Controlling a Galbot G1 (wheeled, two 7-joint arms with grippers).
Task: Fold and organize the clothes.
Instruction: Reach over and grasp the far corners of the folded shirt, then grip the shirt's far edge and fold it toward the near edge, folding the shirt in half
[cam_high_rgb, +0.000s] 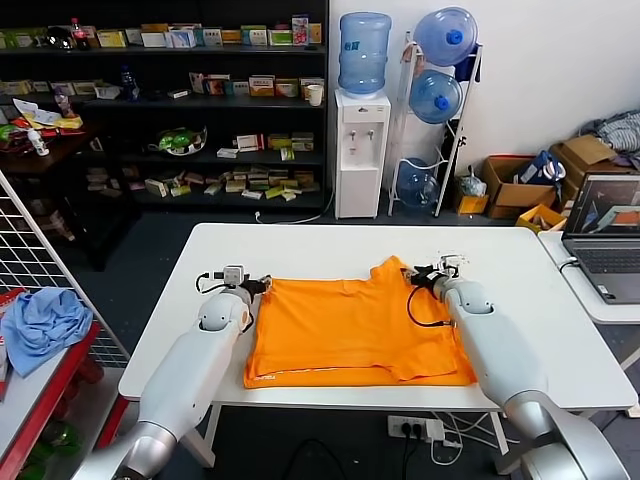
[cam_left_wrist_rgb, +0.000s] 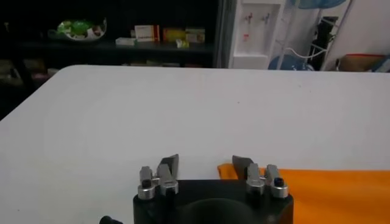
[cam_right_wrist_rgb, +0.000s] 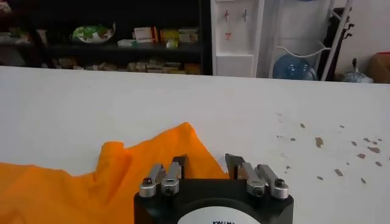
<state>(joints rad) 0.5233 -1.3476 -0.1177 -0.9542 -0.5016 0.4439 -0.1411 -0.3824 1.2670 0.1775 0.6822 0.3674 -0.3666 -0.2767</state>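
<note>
The orange T-shirt (cam_high_rgb: 350, 325) lies partly folded on the white table (cam_high_rgb: 320, 245), with a raised corner at its far right. My left gripper (cam_high_rgb: 248, 284) is open at the shirt's far left corner. In the left wrist view the left gripper (cam_left_wrist_rgb: 205, 164) has its jaws spread, with the shirt's corner (cam_left_wrist_rgb: 329, 190) beside one finger (cam_left_wrist_rgb: 242, 164). My right gripper (cam_high_rgb: 430, 272) is open at the far right corner. In the right wrist view the right gripper (cam_right_wrist_rgb: 206, 163) has its jaws spread over the shirt's raised point (cam_right_wrist_rgb: 97, 179). Neither holds cloth.
A laptop (cam_high_rgb: 605, 235) stands on a neighbouring table at the right. A light blue cloth (cam_high_rgb: 40, 322) lies on a red stand at the left, by a wire rack. A water dispenser (cam_high_rgb: 360, 150) and shelves stand behind. Brown specks (cam_right_wrist_rgb: 320, 141) mark the table.
</note>
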